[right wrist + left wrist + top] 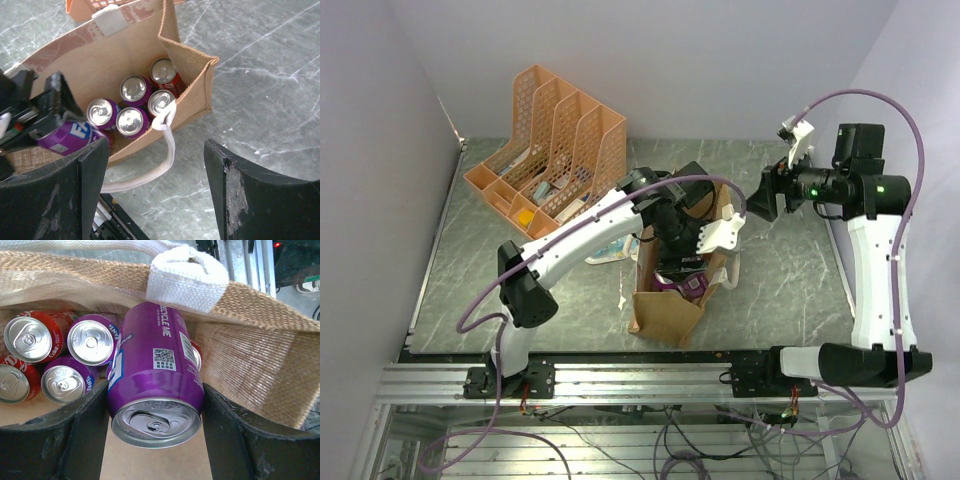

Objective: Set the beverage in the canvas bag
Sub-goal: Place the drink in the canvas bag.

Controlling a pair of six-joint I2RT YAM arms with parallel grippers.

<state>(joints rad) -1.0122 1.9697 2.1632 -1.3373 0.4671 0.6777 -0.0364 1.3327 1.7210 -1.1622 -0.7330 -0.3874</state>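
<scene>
Up close, the left gripper (155,440) clamps a purple can (155,365) over upright cans (90,342) in the canvas bag (250,355), hidden overhead; the right gripper (155,175) gapes empty.

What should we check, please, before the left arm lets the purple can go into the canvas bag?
1. The purple can is clamped between the jaws of the left gripper: ok.
2. The can hangs inside the open mouth of the canvas bag: ok.
3. Bare bag floor lies under the can, beside the upright cans: ok, judging from the left wrist view.
4. The white handle is clear of the can's path: cannot tell, as it lies on the rim close behind the can.
5. The right gripper is open, empty and off to the side of the bag: ok.
</scene>
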